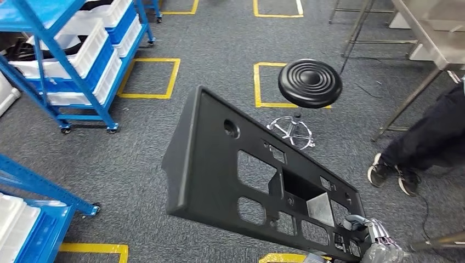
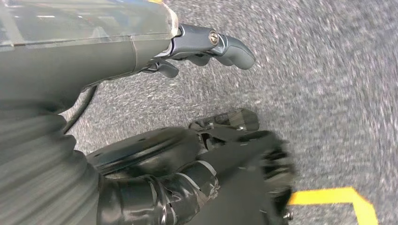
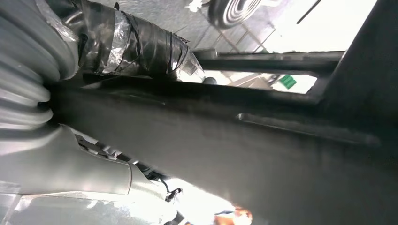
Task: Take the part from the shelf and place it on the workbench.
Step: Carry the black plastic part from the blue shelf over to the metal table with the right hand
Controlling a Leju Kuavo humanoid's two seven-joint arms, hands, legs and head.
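The part (image 1: 219, 164) was a long, flat, black moulded panel, pierced with a round hole and many square cut-outs, and it hung in the air in front of me, tilted, its far end reaching out toward the left over the grey carpet while its near end came down at the lower right. I judged it stiff but not heavy for its size: thin plastic, matt rather than slick, with raised rims and window edges that give fingers something to hook on. Being so long, it would lever hard against a one-ended hold, so the sound place to grip was along a rim or through a cut-out, and a second hold nearer the middle would have steadied it. My right hand (image 1: 373, 233) sat at that near right corner, fingers against the panel's edge; in the right wrist view the panel's dark surface (image 3: 263, 140) lay close across my hand, so I took it that this hand was holding the part. My left hand (image 2: 206, 49) hung low over the carpet, its fingers open and holding nothing. A black stool (image 1: 310, 83) stood beyond the panel, blue shelves (image 1: 66, 55) stood far left, and a person's legs (image 1: 422, 148) showed at the right. No tabletop was plainly reached yet.
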